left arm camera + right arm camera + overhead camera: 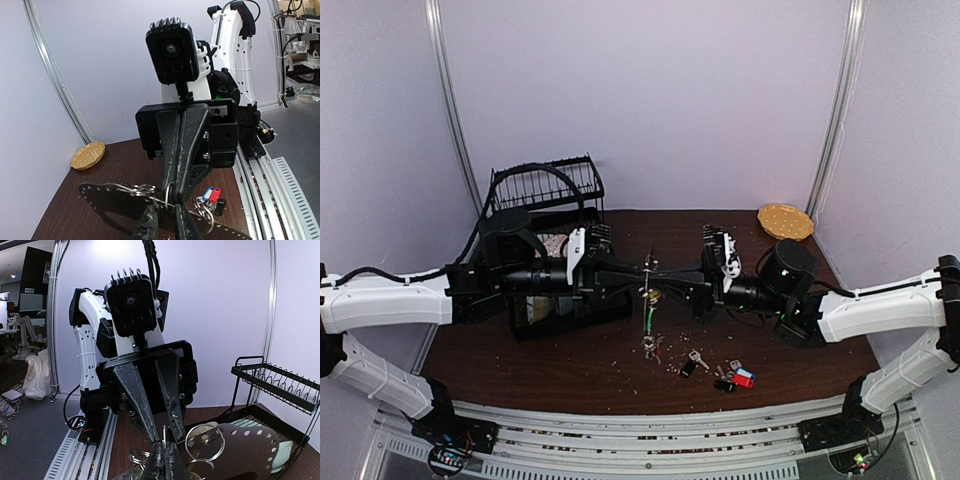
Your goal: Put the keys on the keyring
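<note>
**Top external view.** The black wire rack [545,190] stands at the back left of the worktop [520,365] and serves as reference. Right of the rack, the left hand [640,271] and right hand [665,275] meet tip to tip in the air. Between them the keyring [651,262] is seen edge-on as a thin upright line. A green-tagged key [648,318] hangs below it. Farther right of the rack and nearer the arm bases, the loose keys [735,376] lie on the worktop with red, blue and black tags. One more key [692,362] lies just beside them.

**Left wrist view.** The right hand faces the camera with its fingers pressed together on the keyring's wire. The left hand's fingers [150,226] show at the bottom edge with only a narrow gap. Whether they pinch the wire cannot be told. Red and blue tags lie on the worktop below. A tan plate [88,155] sits at the far corner.

**Right wrist view.** The rack stands to the right. The left hand's fingers taper to a near-closed V, with a sliver of metal between the tips
</note>
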`<act>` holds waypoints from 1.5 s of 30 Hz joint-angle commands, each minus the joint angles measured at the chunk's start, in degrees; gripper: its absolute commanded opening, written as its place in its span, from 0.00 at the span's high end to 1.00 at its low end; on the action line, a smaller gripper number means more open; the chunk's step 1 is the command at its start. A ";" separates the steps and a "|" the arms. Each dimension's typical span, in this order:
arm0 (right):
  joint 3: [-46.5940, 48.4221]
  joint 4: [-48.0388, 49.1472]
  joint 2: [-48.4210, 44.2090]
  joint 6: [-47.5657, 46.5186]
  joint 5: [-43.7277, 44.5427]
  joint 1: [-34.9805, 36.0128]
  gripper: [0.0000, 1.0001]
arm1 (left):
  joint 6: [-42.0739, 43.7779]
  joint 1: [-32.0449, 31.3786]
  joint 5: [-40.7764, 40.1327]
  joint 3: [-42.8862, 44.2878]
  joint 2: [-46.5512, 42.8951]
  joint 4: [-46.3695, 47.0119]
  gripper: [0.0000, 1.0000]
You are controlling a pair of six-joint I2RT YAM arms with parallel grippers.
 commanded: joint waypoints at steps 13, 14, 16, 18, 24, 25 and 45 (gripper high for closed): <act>5.58 -27.14 -8.15 -14.49 4.03 -0.42 0.58 | 12.71 -0.37 -16.09 5.89 0.02 -15.72 1.00; 6.64 -31.33 -8.70 -17.42 5.11 -0.32 0.63 | 15.01 -0.58 -18.75 7.20 0.47 -18.92 1.00; 8.91 -37.25 -8.63 -21.41 6.79 -0.33 0.72 | 17.94 -1.17 -21.99 8.19 0.54 -21.88 1.00; 10.53 -40.28 -7.75 -24.15 7.02 -0.21 0.74 | 19.14 -2.04 -23.30 8.71 0.40 -22.73 1.00; 13.32 -39.55 -4.01 -25.79 6.31 0.02 0.74 | 19.48 -3.63 -21.52 11.24 1.75 -26.30 1.00; 13.69 -39.60 -3.45 -25.96 6.16 0.08 0.74 | 19.23 -3.65 -20.71 11.20 1.62 -26.10 1.00; 14.58 -39.30 1.21 -26.28 4.71 0.32 0.93 | 17.91 -3.73 -16.28 11.78 2.22 -25.29 1.00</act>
